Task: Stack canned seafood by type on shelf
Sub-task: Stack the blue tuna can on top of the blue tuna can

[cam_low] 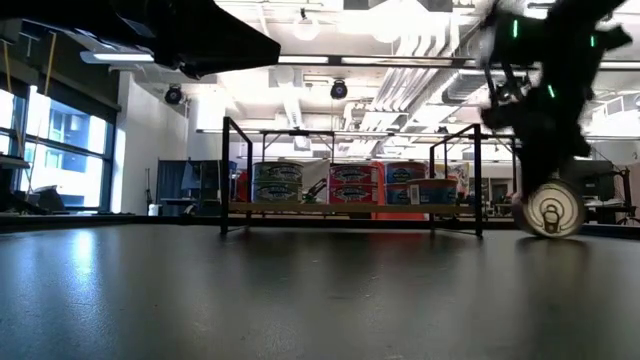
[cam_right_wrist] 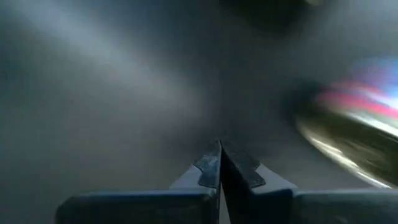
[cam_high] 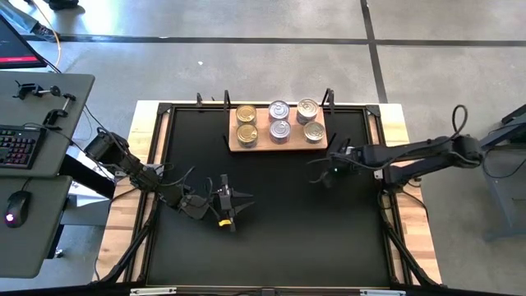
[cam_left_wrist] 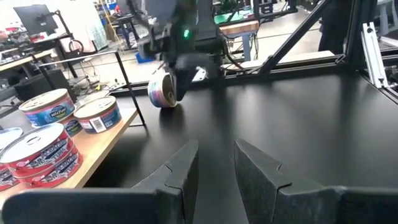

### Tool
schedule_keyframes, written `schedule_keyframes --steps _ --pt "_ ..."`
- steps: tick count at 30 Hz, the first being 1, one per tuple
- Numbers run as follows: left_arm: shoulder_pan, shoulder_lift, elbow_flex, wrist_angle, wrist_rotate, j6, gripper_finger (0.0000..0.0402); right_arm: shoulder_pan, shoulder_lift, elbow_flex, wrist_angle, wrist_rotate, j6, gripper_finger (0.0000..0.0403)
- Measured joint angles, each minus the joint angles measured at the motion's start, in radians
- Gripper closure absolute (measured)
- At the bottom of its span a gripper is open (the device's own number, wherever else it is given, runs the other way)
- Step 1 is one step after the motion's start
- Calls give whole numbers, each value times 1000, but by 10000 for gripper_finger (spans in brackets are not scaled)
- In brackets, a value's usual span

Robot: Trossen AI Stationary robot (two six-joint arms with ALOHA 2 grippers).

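Black mat (cam_high: 271, 222), can (cam_low: 551, 210) beside right gripper (cam_high: 322, 174)

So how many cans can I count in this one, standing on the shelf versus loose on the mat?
Can tops showing on the shelf from above: 6
Can on its edge on the black mat: 1
Total: 7 counted; the low view shows some shelf cans stacked, so more sit hidden underneath.

Six cans (cam_high: 279, 121) sat in two rows on the shelf (cam_high: 278, 146) at the mat's (cam_high: 271, 247) rear edge; one can (cam_low: 550, 209) stood on edge below the right pincer (cam_high: 322, 177).
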State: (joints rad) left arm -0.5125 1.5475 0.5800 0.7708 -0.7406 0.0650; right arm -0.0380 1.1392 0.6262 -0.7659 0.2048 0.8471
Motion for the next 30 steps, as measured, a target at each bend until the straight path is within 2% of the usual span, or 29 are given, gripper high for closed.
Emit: schedule_keyframes --steps 3,6,10,15,18,24,27,30 --pt "0 0 0 10 1 4 312 98 2 54 -38 -22 -29 403" --pt "0 0 0 27 1 24 312 160 1 144 -102 90 -78 403" --pt "0 -6 0 51 2 36 312 161 2 261 -266 191 -89 403" --pt "0 -25 0 48 2 45 312 67 2 368 -414 98 -227 402" --pt "0 -25 0 45 2 45 312 10 -1 391 -429 102 -309 402" --pt "0 -25 0 38 20 44 312 -35 1 392 -357 72 -640 402" --pt "0 -25 0 34 22 44 312 -79 1 392 -353 60 -665 400" --pt "0 -25 0 16 24 44 312 -137 1 392 -399 -20 -674 380"
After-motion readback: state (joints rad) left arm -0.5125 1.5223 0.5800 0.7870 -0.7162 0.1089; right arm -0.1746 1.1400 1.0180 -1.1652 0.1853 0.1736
